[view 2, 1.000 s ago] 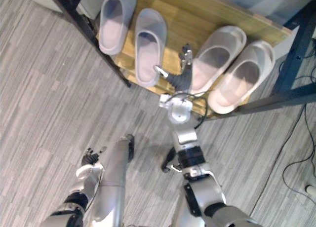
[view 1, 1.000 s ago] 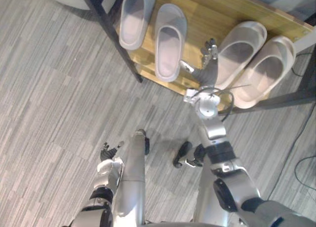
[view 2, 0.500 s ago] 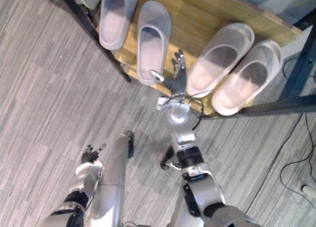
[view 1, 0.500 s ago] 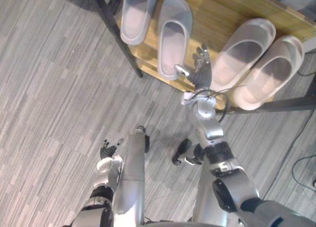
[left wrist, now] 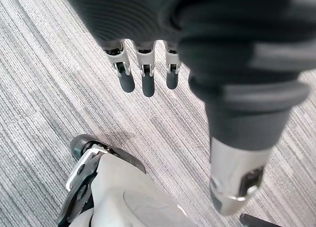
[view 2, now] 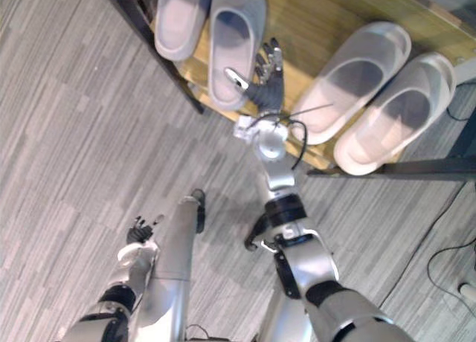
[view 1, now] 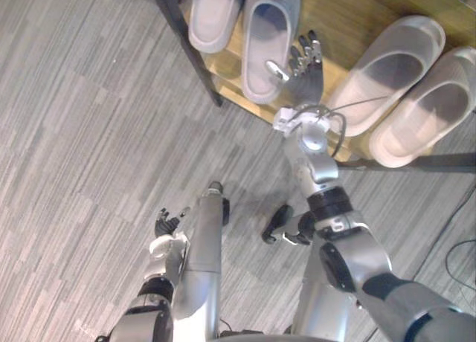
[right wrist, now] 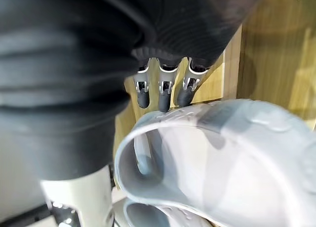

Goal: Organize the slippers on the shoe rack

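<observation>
The right hand is stretched out over the shoe rack, at about 1 o'clock in the head views. Its fingers are straight and a little spread. They point to 12 o'clock and lie over the bare wood just beside the near grey slipper. The thumb goes out toward 9 o'clock and lies over the heel end of this slipper. I cannot tell if it presses on the rim or is only above it. The hand is not closed around anything. In the right wrist view the rim of the slipper is very near to the fingertips, with the wooden board behind them.

At 10 o'clock from the hand the other grey slipper lies side by side with the near one. Both have their heels toward 6 o'clock, near the front edge of the board. At 3 o'clock from the hand lies the first pale slipper, just beside the hand. The second pale slipper touches it on the 4 o'clock side. Both point their toes to about 2 o'clock. A dark metal leg of the rack stands at 9 o'clock from the grey pair.

The left hand hangs low at 7 o'clock in the head views, above the grey striped floor. Its fingers are relaxed, almost straight, and it holds nothing.
</observation>
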Motion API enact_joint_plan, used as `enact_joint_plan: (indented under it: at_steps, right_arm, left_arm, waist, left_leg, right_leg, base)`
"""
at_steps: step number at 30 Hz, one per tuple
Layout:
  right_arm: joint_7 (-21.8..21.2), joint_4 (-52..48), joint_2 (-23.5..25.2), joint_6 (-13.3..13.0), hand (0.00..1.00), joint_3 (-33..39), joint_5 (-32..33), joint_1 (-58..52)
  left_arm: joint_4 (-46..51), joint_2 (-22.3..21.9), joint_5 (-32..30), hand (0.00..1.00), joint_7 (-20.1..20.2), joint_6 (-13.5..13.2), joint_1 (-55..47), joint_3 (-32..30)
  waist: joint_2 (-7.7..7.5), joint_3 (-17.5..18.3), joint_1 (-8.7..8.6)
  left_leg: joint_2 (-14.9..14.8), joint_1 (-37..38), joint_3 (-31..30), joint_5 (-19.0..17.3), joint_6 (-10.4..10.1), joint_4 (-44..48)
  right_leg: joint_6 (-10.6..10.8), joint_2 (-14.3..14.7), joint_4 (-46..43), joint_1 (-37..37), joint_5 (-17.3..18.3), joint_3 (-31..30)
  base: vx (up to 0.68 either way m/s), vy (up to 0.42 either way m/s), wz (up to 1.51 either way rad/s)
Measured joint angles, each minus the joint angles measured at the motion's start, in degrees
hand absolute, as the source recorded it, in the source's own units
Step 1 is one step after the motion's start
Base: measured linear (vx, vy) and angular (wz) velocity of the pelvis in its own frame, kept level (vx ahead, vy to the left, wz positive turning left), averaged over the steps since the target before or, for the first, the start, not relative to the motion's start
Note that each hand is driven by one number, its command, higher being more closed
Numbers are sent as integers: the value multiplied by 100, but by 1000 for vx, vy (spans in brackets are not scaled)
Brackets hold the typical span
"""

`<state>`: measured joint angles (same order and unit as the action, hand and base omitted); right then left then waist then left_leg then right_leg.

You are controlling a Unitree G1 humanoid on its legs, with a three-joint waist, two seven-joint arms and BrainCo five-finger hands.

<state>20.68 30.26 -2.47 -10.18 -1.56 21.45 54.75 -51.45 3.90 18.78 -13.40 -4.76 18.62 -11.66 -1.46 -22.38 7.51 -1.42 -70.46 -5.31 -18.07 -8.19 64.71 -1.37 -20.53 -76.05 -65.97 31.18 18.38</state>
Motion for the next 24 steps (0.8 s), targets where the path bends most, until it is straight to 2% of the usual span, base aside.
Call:
enact_joint_plan:
  at_steps: [7,10,19,24]
  right_arm:
    - [-45,404,3,-44,0,393,613,553]
    - [-47,512,9,-60,0,597,837,750]
    - [-47,929,-48,-106,0,892,1126,1168]
    - [-59,1131,-200,-70,0,1000,1241,1282]
  left_arm:
    - [19,-84,47,0,8,-59,31,165]
    - [18,-111,49,0,14,-108,32,212]
    - [21,-207,53,0,15,-129,29,266]
    - [22,-275,53,0,27,-216,20,372]
  waist:
    - [28,-12,185]
    - [84,-6,203]
    - [205,20,287]
    - [282,63,394]
  left_leg:
    - [73,-72,-34,44,-67,4]
    - [95,-105,-72,52,-69,16]
    - [102,-126,-95,78,-92,22]
    - [101,-116,-108,103,-107,-2]
  right_leg:
    - [-118,-68,-81,-59,24,17]
    - [-114,-69,-89,-59,33,34]
    - [-143,-96,-146,-82,53,40]
    - [-160,-112,-166,-83,61,58]
  base:
    - [-1,26,8]
    - [-3,41,6]
    - [-7,40,2]
    - [-15,38,2]
